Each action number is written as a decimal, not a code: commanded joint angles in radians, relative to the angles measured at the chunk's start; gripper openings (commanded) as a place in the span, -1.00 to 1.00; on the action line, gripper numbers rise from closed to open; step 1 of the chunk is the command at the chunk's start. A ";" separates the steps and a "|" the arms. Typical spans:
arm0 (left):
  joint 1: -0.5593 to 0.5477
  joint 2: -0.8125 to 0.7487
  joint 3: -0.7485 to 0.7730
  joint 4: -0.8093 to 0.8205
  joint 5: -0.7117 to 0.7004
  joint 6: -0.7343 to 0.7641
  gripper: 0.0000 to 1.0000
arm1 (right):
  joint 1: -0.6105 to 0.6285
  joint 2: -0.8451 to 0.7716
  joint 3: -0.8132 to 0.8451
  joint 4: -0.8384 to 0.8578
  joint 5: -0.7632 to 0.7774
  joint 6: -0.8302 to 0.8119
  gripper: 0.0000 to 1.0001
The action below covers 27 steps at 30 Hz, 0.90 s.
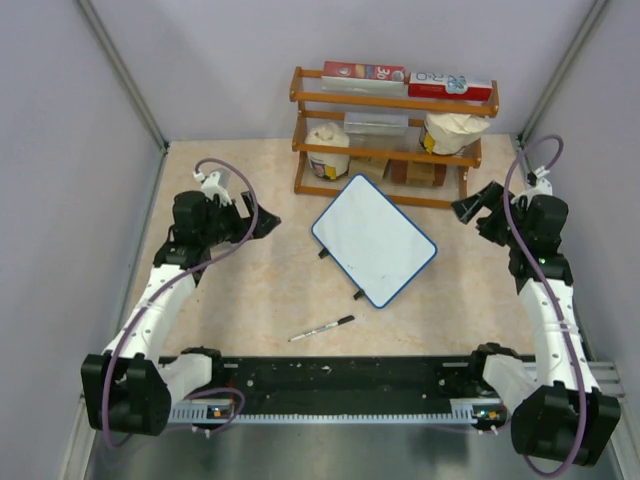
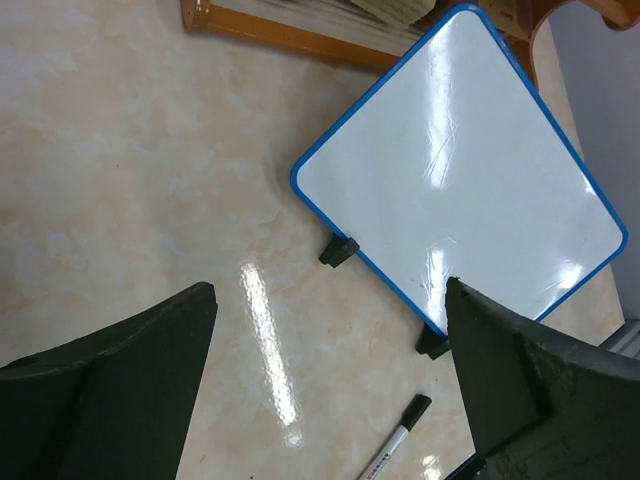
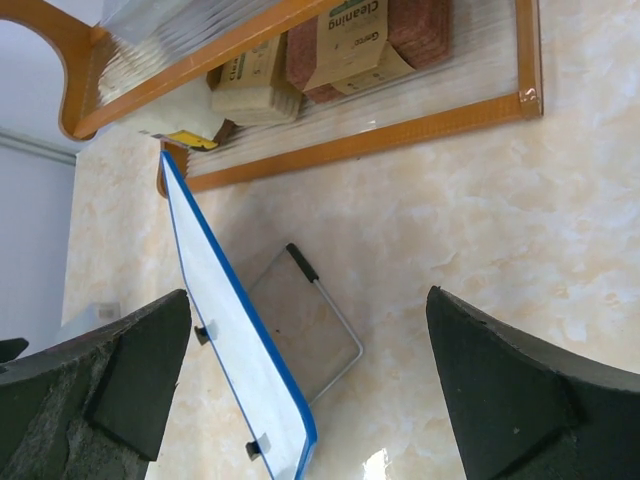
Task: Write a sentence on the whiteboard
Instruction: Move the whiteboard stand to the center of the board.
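The whiteboard [image 1: 375, 240] stands tilted on small black feet mid-table, turned diagonally. Its blue-rimmed face [image 2: 460, 170] is blank; no sentence shows on it. A black-capped marker [image 1: 322, 328] lies on the table in front of the board, cap toward the board [image 2: 395, 440]. My left gripper [image 1: 268, 222] hovers left of the board, open and empty [image 2: 328, 290]. To the right of the board my right gripper [image 1: 465, 208] also stands open and empty [image 3: 308, 295], viewing the board's edge and back [image 3: 225, 330].
A wooden rack [image 1: 390, 130] with boxes, bags and packets stands against the back wall just behind the board. A wire prop [image 3: 335, 300] holds the board up from behind. Side walls close in both sides; a black rail [image 1: 330, 378] runs along the near edge.
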 commanded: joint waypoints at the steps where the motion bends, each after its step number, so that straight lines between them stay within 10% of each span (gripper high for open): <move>1: -0.028 0.000 0.035 -0.080 0.010 0.125 0.98 | 0.020 0.003 0.054 0.008 -0.042 -0.016 0.97; 15: -0.444 0.181 0.066 -0.309 -0.229 0.206 0.84 | 0.099 0.071 0.108 -0.044 -0.048 -0.043 0.97; 27: -0.579 0.432 0.058 -0.061 -0.204 0.088 -0.07 | 0.103 0.030 0.154 -0.082 -0.060 -0.036 0.97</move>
